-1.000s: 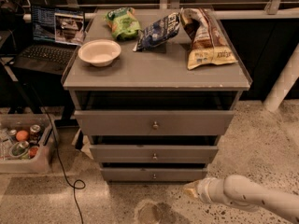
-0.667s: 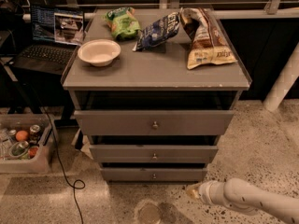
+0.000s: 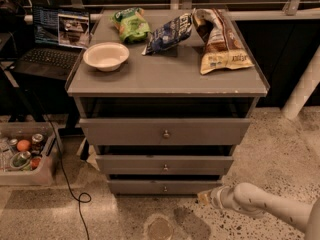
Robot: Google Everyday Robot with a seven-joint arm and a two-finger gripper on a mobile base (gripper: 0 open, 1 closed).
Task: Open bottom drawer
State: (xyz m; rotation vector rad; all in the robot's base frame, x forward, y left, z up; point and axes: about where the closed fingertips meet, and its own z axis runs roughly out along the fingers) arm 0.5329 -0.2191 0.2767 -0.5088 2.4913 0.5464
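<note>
The bottom drawer (image 3: 135, 186) sits lowest in the grey cabinet (image 3: 165, 79), just above the floor, under the middle drawer (image 3: 200, 164) and the top drawer (image 3: 120, 131). Its front is the narrowest and shallowest of the three, and there is a dark gap over its upper edge. The front looks like stiff painted wood, so it should not bend or be damaged under a firm pull. The drawer is small and probably light, and I expect it will slide straight out with little force. The only good place to take hold is the knob (image 3: 165, 188) in the centre of the front. It is small, round and metal, so it may be slippery, and a grip that is off centre could slide off it. The gripper (image 3: 206, 198) is low at the right, near the right end of the bottom drawer and apart from the knob. Whether it is wide or narrow I cannot tell, and it seems to hold nothing. All three drawers show only darkness above their fronts, so what is inside them is hidden. On the cabinet the bowl (image 3: 106, 55) looks empty, and beside it lie a green bag (image 3: 131, 24), a blue bag (image 3: 167, 34) and a brown bag (image 3: 220, 41). On the floor at the left, the bin (image 3: 25, 176) holds some cans and small round things
</note>
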